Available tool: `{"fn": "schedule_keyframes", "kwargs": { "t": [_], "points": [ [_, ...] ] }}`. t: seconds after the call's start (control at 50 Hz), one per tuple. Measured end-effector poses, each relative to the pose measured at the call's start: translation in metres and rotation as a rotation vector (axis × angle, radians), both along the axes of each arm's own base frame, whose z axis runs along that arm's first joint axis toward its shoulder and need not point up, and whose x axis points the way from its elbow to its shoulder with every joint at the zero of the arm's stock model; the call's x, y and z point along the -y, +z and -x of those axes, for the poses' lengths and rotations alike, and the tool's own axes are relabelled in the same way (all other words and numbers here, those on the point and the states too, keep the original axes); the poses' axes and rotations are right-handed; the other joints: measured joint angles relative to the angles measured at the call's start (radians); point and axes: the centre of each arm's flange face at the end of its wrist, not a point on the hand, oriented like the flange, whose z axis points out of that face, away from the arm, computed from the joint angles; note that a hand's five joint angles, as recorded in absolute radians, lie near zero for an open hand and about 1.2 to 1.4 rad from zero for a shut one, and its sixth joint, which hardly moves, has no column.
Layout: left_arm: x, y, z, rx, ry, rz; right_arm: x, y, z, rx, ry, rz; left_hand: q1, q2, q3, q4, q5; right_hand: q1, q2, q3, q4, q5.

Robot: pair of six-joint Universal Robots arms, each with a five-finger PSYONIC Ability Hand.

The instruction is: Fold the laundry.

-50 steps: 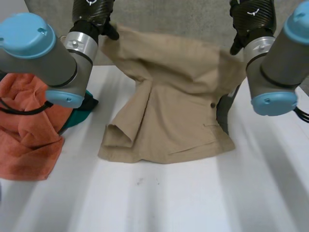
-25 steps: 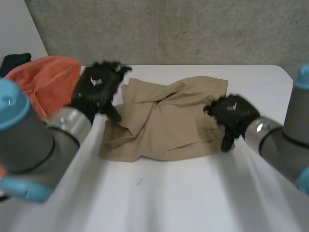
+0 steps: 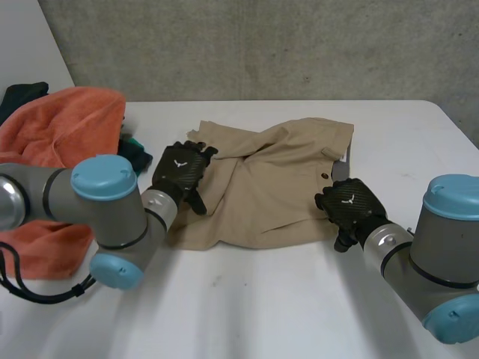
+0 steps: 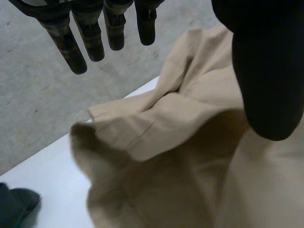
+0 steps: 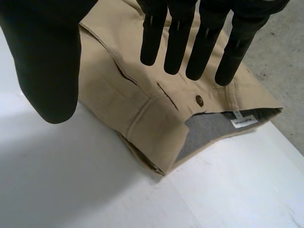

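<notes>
A pair of tan shorts (image 3: 269, 179) lies rumpled and partly folded over on the white table (image 3: 262, 314). My left hand (image 3: 179, 172) hovers over the cloth's left edge, open, fingers (image 4: 95, 33) straight above a raised fold of the shorts (image 4: 190, 156). My right hand (image 3: 348, 206) sits at the right edge by the waistband, open, with straight fingers (image 5: 180, 42) spread above the shorts (image 5: 128, 95) and the thumb held apart. The waistband button (image 5: 200, 100) and a white label (image 5: 243, 123) on the grey lining lie just past those fingertips.
An orange towel (image 3: 60, 134) is heaped at the table's left side, with a dark green cloth (image 3: 135, 149) beside it near my left hand. A dark item (image 3: 22, 93) lies behind the towel. A grey wall stands behind the table.
Both arms have come down from holding the shorts up. The shorts now lie let go on the table, and both hands have drawn back to their left and right edges.
</notes>
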Motion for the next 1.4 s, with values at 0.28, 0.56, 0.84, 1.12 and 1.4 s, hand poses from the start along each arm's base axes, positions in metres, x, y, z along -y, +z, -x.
{"fn": "schedule_keyframes", "kwargs": {
  "t": [0.28, 0.56, 0.84, 1.12, 1.4],
  "points": [
    [0.064, -0.013, -0.058, 0.243, 0.242, 0.110, 0.015, -0.006, 0.004, -0.012, -0.020, 0.021, 0.000, -0.001, -0.002, 0.000, 0.000, 0.167, 0.159, 0.164, 0.161, 0.156],
    [0.010, 0.045, -0.055, 0.170, 0.181, 0.144, 0.022, -0.014, 0.005, -0.053, -0.021, 0.037, 0.002, 0.002, 0.002, 0.003, 0.003, 0.536, 0.633, 0.636, 0.644, 0.603],
    [-0.092, 0.047, -0.049, 0.146, -0.147, 0.013, 0.026, -0.006, 0.013, -0.050, -0.076, 0.052, 0.480, 0.444, 0.435, 0.444, 0.422, 0.537, 0.633, 0.645, 0.660, 0.610],
    [-0.072, 0.007, -0.059, 0.329, -0.169, -0.042, 0.021, 0.002, 0.016, -0.054, -0.095, 0.040, 0.532, 0.513, 0.507, 0.519, 0.491, 0.537, 0.633, 0.645, 0.660, 0.610],
    [-0.050, -0.015, -0.054, 0.356, -0.169, -0.063, 0.021, 0.004, 0.016, -0.056, -0.100, 0.041, 0.468, 0.452, 0.444, 0.445, 0.426, 0.537, 0.633, 0.645, 0.660, 0.610]
  ]
}}
